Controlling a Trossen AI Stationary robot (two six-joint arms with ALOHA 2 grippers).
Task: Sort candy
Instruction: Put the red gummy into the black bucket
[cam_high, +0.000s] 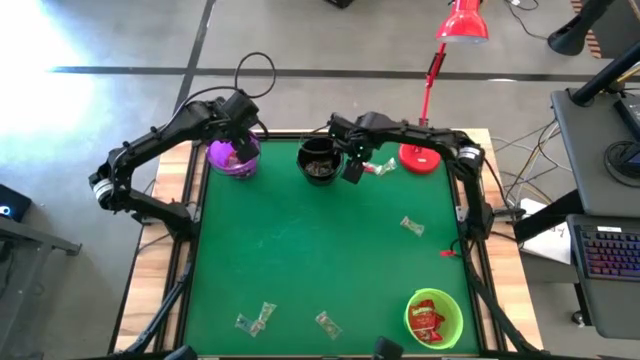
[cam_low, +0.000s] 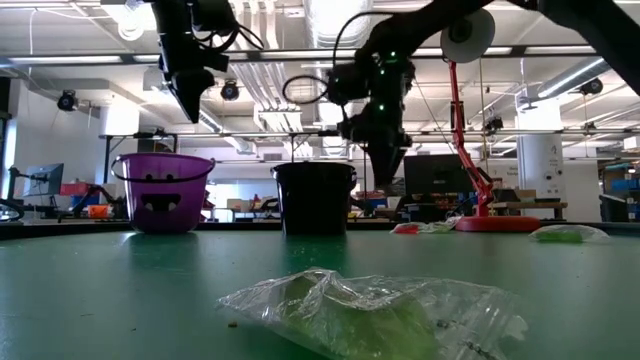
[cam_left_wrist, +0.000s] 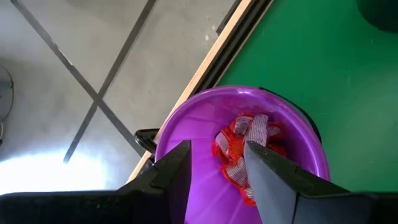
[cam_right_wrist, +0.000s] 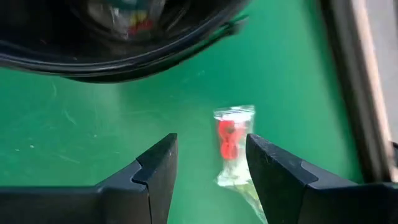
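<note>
My left gripper (cam_left_wrist: 216, 149) hangs open above the purple bowl (cam_high: 233, 157) at the table's far left. Red wrapped candy (cam_left_wrist: 245, 149) lies in that bowl. My right gripper (cam_right_wrist: 210, 146) stands open, pointing down, just right of the black bowl (cam_high: 318, 160). It hovers over a clear-wrapped candy with red inside (cam_right_wrist: 233, 140) that lies flat on the green mat and touches neither finger. More candy lies on the mat at mid right (cam_high: 411, 226) and near the front edge (cam_high: 255, 320), (cam_high: 327, 323). The green bowl (cam_high: 433, 318) at the front right holds red candy.
A red desk lamp's base (cam_high: 422, 158) stands at the far right, close to my right gripper and the candy under it. A small red clip (cam_high: 447, 252) lies at the mat's right edge. A crumpled clear wrapper (cam_low: 380, 310) lies close in the low view.
</note>
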